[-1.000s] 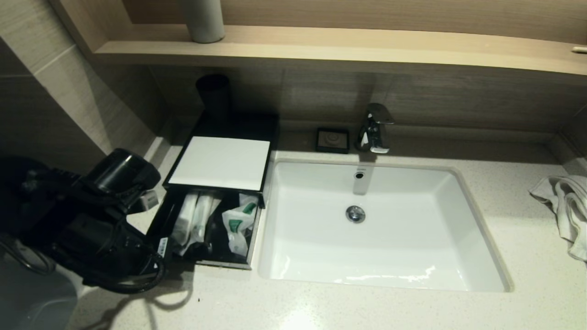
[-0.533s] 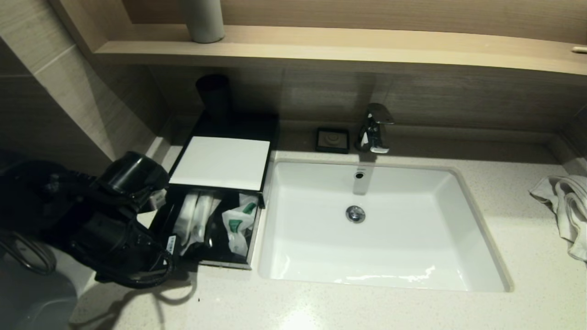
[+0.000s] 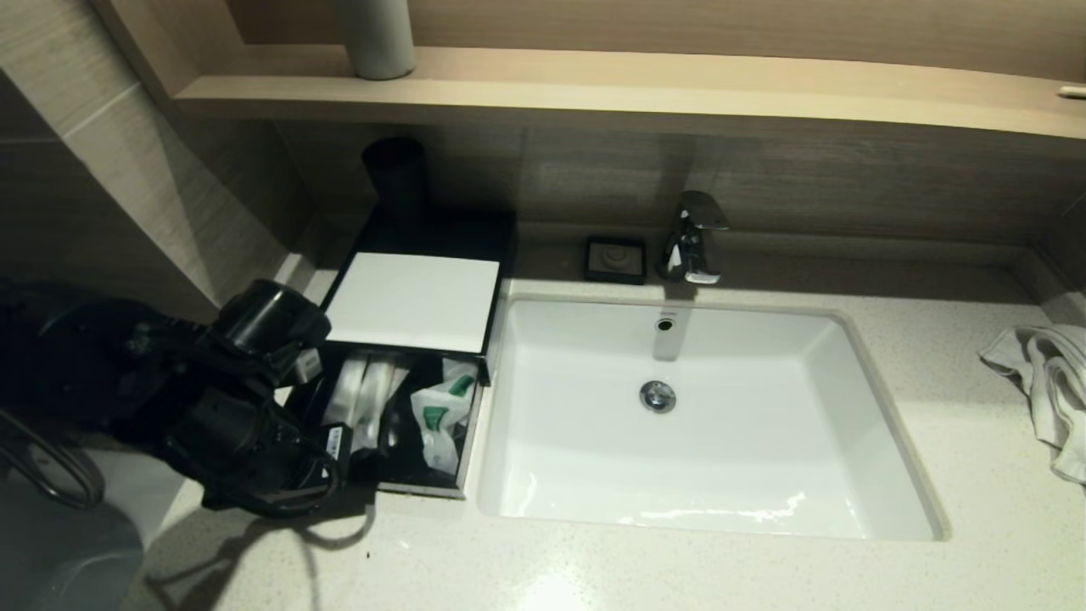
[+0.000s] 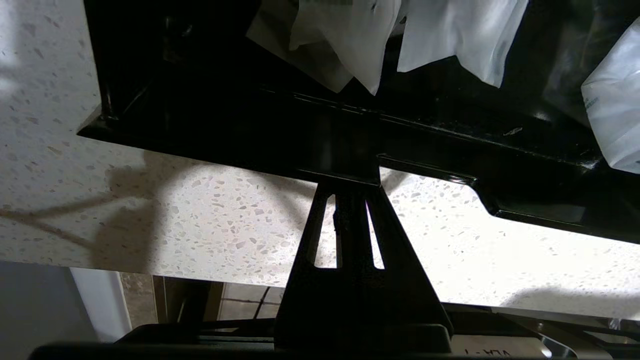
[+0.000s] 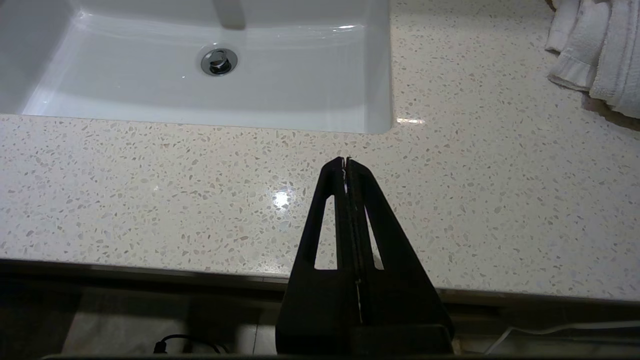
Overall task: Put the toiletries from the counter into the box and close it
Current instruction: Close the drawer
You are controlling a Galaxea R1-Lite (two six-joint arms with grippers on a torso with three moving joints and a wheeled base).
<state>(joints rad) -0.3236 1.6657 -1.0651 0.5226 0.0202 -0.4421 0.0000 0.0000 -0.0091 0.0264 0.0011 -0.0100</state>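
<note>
A black box (image 3: 501,242) with a white top (image 3: 411,301) stands left of the sink. Its drawer (image 3: 424,485) is pulled out toward me and holds white toiletry packets (image 3: 365,399) and a white-and-green packet (image 3: 441,416). My left arm (image 3: 246,407) covers the drawer's front left corner. In the left wrist view, my left gripper (image 4: 350,184) is shut and empty, its tips against the drawer's black front wall (image 4: 450,150), with the packets (image 4: 350,40) beyond. My right gripper (image 5: 346,160) is shut and empty over the counter's front edge, out of the head view.
A white sink (image 3: 704,416) with a chrome tap (image 3: 694,238) is right of the box. A black cup (image 3: 395,174) stands behind the box, and a small black dish (image 3: 615,258) beside the tap. A white towel (image 3: 1048,382) lies far right. A wooden shelf (image 3: 594,93) runs above.
My left arm has moved right and forward, up to the drawer's front left corner. The drawer, the packets and the right arm have not moved.
</note>
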